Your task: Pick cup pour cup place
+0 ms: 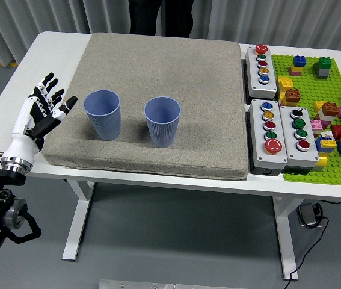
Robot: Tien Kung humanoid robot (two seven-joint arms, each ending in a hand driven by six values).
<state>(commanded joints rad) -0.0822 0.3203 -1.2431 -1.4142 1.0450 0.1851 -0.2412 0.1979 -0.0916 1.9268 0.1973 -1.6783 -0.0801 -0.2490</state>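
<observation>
On the grey pad (pixel 158 60), two blue cups stand upright and apart. At nine o'clock the left hand (pixel 41 108) hovers with fingers spread, holding nothing. The left cup (pixel 103 114) sits just at its three o'clock. A good grasp probably wraps the mid-wall squarely, gently, avoiding tipping toward the right cup (pixel 162 121).

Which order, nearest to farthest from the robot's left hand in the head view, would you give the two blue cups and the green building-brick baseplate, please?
From the left hand, open at the mat's left edge:
1. Left blue cup, just right of the hand.
2. Right blue cup, mid-mat.
3. Green baseplate, far right of the table.
</observation>
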